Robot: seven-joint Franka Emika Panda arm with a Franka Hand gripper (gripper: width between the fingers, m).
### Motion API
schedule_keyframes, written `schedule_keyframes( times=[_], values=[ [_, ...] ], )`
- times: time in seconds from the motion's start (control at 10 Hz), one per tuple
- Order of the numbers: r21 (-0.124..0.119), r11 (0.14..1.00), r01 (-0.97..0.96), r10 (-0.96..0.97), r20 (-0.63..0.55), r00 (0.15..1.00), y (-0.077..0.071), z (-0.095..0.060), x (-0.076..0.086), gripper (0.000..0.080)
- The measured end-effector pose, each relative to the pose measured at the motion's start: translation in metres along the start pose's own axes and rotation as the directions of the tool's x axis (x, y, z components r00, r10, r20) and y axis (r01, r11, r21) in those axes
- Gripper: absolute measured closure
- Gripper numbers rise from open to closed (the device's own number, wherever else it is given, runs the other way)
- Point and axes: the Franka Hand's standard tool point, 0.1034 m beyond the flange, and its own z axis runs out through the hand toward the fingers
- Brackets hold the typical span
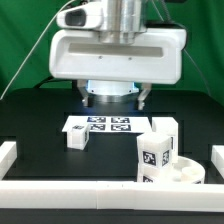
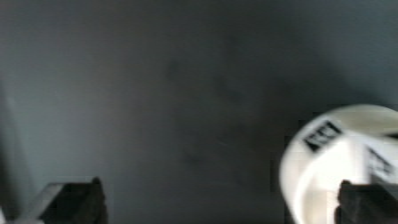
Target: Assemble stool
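The round white seat (image 1: 183, 172) lies at the front on the exterior view's right. One tagged leg (image 1: 152, 156) stands upright at its near-left rim. A second leg (image 1: 164, 128) stands just behind the seat. A third leg (image 1: 77, 139) lies at the marker board's left corner. My gripper (image 1: 114, 99) hangs open and empty above the table in front of the marker board. In the wrist view the gripper (image 2: 217, 205) has its fingertips (image 2: 71, 203) wide apart over bare dark table. A white rounded tagged part (image 2: 338, 150) shows beside one finger; I cannot tell which part it is.
The marker board (image 1: 100, 125) lies flat mid-table. White border rails run along the front (image 1: 70, 190) and at both sides (image 1: 8, 153). A green backdrop stands behind the arm.
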Motion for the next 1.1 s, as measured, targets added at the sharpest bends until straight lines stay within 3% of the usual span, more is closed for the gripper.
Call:
schedule_keyframes(
  times=[0.2,0.4,0.7,0.8,0.9,1.1],
  values=[
    [-0.014,1.0,-0.013,0.013,0.004,1.0,0.029,0.007,-0.005,0.0151],
    [-0.019,0.999,-0.029,0.03,0.011,1.0,0.049,0.01,-0.008,0.0151],
    [-0.018,1.0,-0.019,0.019,0.018,1.0,0.052,0.011,-0.009,0.0151],
    [-0.001,0.998,-0.066,0.066,0.046,0.997,0.052,0.011,-0.012,0.0151],
    [0.026,0.989,-0.143,0.141,0.087,0.986,0.058,0.013,-0.016,0.0151],
    [0.029,0.982,-0.185,0.172,0.249,0.953,0.071,0.025,-0.027,0.0151]
  ],
)
